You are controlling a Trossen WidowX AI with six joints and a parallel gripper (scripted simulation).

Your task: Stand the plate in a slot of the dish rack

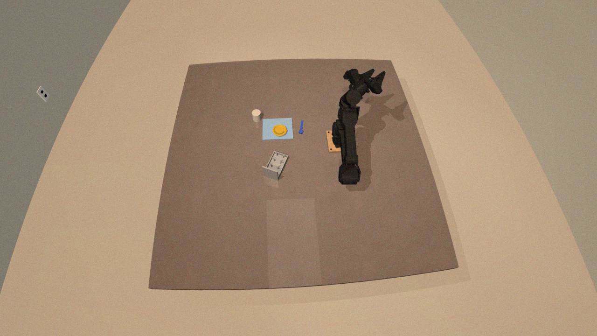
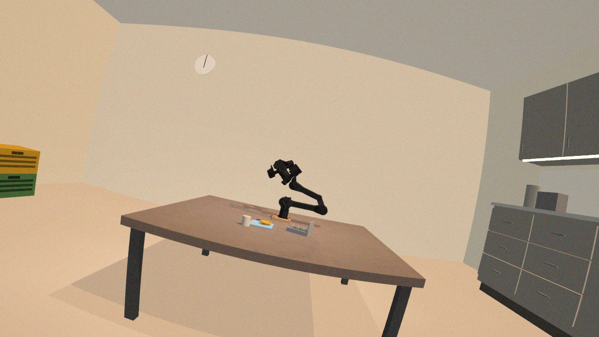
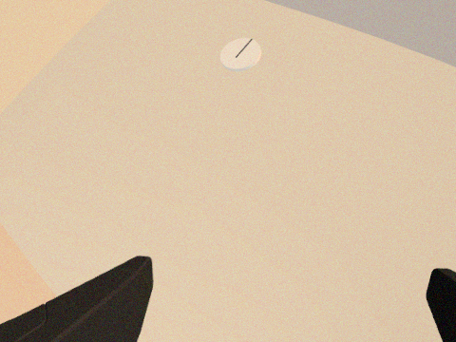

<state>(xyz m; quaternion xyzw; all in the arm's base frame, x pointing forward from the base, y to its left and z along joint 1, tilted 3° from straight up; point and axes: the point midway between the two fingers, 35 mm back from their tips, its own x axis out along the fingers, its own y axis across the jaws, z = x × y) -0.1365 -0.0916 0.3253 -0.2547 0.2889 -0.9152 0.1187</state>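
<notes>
The yellow plate (image 1: 279,130) (image 2: 265,222) lies flat on a light blue mat (image 1: 267,123) (image 2: 255,224). The small grey dish rack (image 1: 270,171) (image 2: 310,228) stands on the table near the mat, with short upright rails on its base and a taller panel at one end. No plate is in it. My gripper (image 1: 378,71) (image 3: 292,278) is open and empty, raised high and away from both plate and rack. In the wrist view its fingers stand wide apart against the wall; neither plate nor rack shows there.
A whitish cup (image 1: 256,115) (image 2: 246,220) stands beside the mat's corner. A blue spoon (image 1: 301,126) (image 2: 258,220) lies between the mat and the arm's wooden base plate (image 1: 332,147). The table (image 1: 208,229) (image 2: 234,234) carries all of these.
</notes>
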